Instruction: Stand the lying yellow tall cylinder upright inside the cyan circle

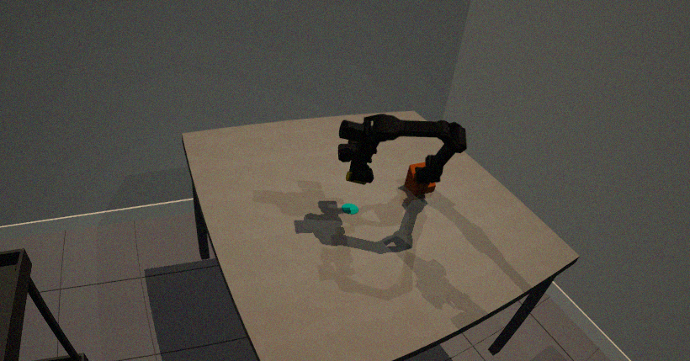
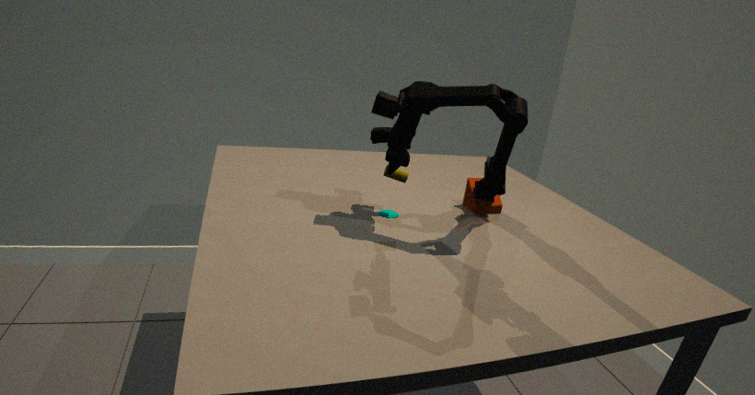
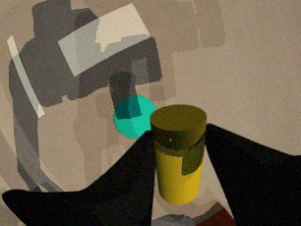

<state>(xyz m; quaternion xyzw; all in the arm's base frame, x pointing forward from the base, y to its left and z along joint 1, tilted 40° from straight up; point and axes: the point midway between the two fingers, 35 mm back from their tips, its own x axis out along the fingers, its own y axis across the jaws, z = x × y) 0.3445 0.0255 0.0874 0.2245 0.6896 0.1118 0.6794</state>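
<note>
The yellow cylinder (image 1: 356,179) (image 2: 399,174) (image 3: 180,177) is held in the air, clear of the table. In the exterior view it lies nearly level, tilted with its right end lower. My gripper (image 2: 391,172) (image 3: 179,135) is shut on it, with one dark finger on each side of it in the wrist view. The cyan circle (image 1: 351,209) (image 2: 390,214) (image 3: 134,126) lies flat on the table below the gripper. In the wrist view the cylinder's near end hides a little of the circle's right edge, and a shadow falls on part of the circle.
The arm's orange base (image 1: 413,179) (image 2: 473,196) stands on the table (image 1: 289,165) (image 2: 263,286), to the right of the circle. Several shadows of the arm cross the table top. A dark rack (image 1: 17,281) stands on the floor at the far left in the top view.
</note>
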